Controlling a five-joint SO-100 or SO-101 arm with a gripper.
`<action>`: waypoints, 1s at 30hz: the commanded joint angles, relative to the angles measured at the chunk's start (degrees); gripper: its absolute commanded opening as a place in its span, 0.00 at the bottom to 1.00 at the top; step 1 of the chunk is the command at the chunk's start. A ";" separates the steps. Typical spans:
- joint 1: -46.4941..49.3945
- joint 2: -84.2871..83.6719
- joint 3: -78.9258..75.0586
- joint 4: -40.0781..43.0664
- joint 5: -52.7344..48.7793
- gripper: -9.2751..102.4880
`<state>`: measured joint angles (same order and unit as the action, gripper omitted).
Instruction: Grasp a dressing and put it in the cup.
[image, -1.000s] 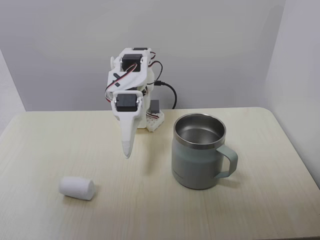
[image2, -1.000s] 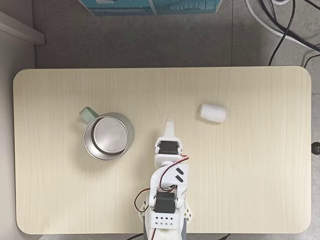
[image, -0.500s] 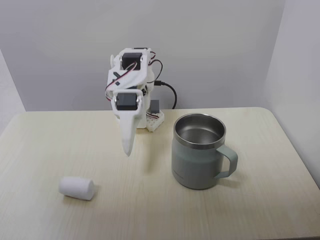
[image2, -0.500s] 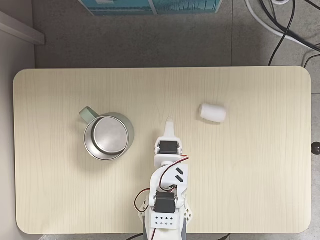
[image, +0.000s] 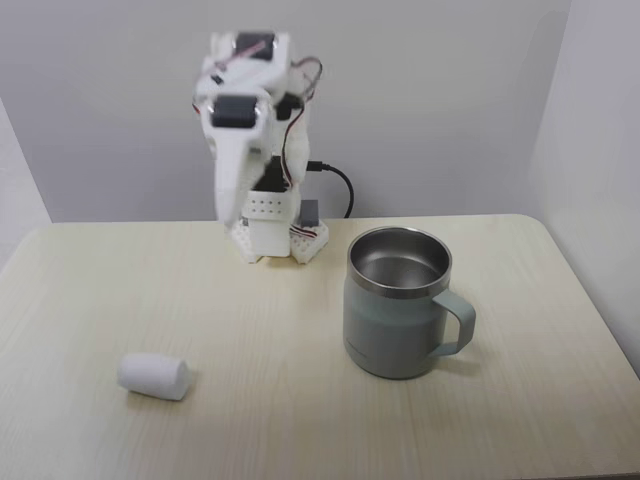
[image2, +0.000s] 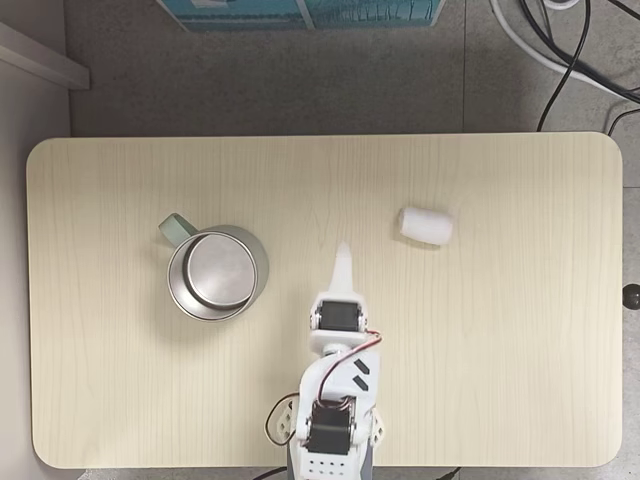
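- One dressing (image: 153, 376) on the table (image: 300, 420): small white roll, lying on its side, near the front-left corner in the fixed view from the front; in the top-down fixed view it sits (image2: 425, 225) right of centre, toward the far edge.
- Handling, my guess: v. light, soft, squashy gauze. Won't break, not slippery, but may roll or get nudged away if a fingertip hits it off-centre. Gentle squeeze should do; a hard clamp would just flatten it.
- Where to grip: across the middle of the roll, fingers either side of the round body, axis crosswise between them. Grabbing by the ends looks worse; it's longer that way.
- Cup (image: 399, 300): upright, steel inside looks empty, handle toward front-right in the front view; in the top-down view (image2: 216, 272) it's left of the arm. Well apart from the dressing, w/ the gripper roughly between them.
- Gripper (image2: 343, 262): raised well above the table, pointing down in the front view (image: 231, 205), blurred. Jaws look pressed together w/ nothing between them. Not over the dressing yet.
- Wide mouth on the cup, so the drop needs little precision.
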<state>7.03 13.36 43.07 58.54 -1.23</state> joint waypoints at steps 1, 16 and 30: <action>2.81 12.48 13.01 3.16 -0.88 0.09; 13.71 49.48 30.67 15.21 -9.67 0.23; 19.86 75.06 31.64 6.77 -15.82 0.29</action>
<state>26.37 86.31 71.98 67.68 -16.52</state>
